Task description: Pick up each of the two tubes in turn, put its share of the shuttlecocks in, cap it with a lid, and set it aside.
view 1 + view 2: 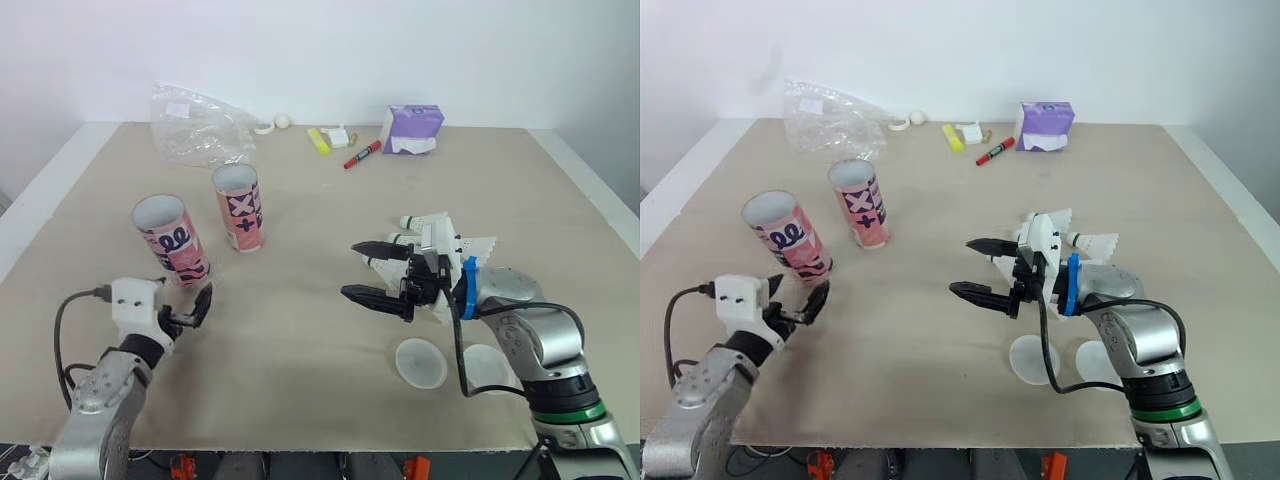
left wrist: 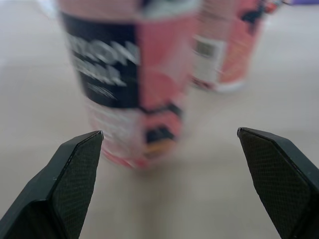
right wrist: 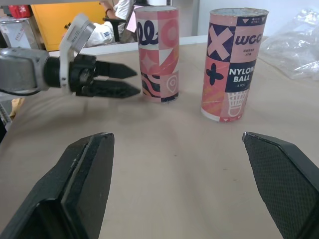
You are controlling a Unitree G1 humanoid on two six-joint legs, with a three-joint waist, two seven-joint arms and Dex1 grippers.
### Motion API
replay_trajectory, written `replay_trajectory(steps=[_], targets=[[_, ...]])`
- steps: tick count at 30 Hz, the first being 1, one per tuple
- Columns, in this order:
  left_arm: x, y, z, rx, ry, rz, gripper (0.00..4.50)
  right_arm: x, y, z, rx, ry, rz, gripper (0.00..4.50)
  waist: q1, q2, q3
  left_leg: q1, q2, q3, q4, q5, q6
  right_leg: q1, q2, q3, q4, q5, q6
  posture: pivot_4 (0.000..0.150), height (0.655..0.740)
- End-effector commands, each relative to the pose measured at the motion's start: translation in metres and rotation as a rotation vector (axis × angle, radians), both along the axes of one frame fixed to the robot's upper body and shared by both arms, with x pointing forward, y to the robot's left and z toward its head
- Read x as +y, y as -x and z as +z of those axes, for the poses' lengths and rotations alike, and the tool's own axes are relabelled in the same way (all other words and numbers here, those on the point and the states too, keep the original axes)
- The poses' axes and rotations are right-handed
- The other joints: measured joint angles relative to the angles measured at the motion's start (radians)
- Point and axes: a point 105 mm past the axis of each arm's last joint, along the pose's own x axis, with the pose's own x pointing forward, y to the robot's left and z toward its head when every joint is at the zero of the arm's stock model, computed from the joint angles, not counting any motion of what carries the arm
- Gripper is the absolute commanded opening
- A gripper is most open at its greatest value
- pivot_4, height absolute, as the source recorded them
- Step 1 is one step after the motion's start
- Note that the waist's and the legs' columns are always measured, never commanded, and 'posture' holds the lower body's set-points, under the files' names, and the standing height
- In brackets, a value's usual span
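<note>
Two pink patterned tubes stand upright with open tops on the table's left half: the nearer tube (image 1: 170, 238) and the farther tube (image 1: 238, 207). My left gripper (image 1: 190, 312) is open just in front of the nearer tube (image 2: 134, 74), low over the table and not touching it. My right gripper (image 1: 350, 270) is open and empty at mid-table, pointing left toward the tubes (image 3: 234, 64). Behind it lies a pile of white shuttlecocks (image 1: 440, 235). Two round white lids (image 1: 420, 362) (image 1: 485, 365) lie flat by the front edge, under my right forearm.
Along the table's far side lie a crumpled clear plastic bag (image 1: 195, 125), a yellow highlighter (image 1: 318, 141), a red marker (image 1: 362, 155) and a purple tissue pack (image 1: 410, 130). Bare tabletop (image 1: 300, 330) lies between my two grippers.
</note>
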Motion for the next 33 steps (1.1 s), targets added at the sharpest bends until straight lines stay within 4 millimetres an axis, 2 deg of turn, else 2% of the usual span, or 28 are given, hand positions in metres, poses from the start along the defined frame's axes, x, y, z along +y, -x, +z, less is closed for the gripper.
replay_trajectory(steps=[1, 5, 18, 27, 33], targets=[[0.01, -0.003, 0.008, -0.035, -0.019, 0.025, 4.5, 0.003, 0.002, 0.007, -0.043, -0.001, 0.019, 4.42, 0.0, 0.0, 0.0, 0.0, 0.0, 0.0, 0.0, 0.0, 0.0, 0.0, 0.0, 0.0, 0.0, 0.0, 0.0, 0.15, 0.74], [0.014, -0.011, 0.007, -0.035, -0.033, 0.018, 4.5, 0.002, 0.004, 0.005, -0.043, 0.0, 0.013, 4.42, 0.0, 0.0, 0.0, 0.0, 0.0, 0.0, 0.0, 0.0, 0.0, 0.0, 0.0, 0.0, 0.0, 0.0, 0.0, 0.15, 0.74], [0.01, -0.055, 0.001, -0.032, -0.047, -0.106, 4.5, -0.001, 0.004, 0.007, -0.058, 0.004, -0.012, 4.42, 0.0, 0.0, 0.0, -0.001, 0.0, 0.0, 0.0, 0.0, 0.0, -0.001, 0.0, -0.001, 0.0, 0.001, 0.0, 0.15, 0.74], [0.007, -0.069, -0.004, -0.041, -0.075, -0.158, 4.5, -0.002, 0.006, 0.01, -0.058, 0.012, -0.021, 4.42, 0.0, 0.0, 0.0, -0.001, 0.0, 0.0, 0.0, 0.0, 0.0, -0.001, -0.001, -0.001, 0.0, 0.001, 0.0, 0.15, 0.74], [0.007, -0.07, -0.007, -0.039, -0.115, -0.175, 4.5, -0.002, 0.008, 0.01, -0.053, 0.016, -0.021, 4.42, 0.0, 0.0, 0.0, -0.001, 0.0, 0.0, 0.0, 0.0, 0.0, -0.001, -0.001, -0.001, 0.0, 0.001, 0.0, 0.15, 0.74]])
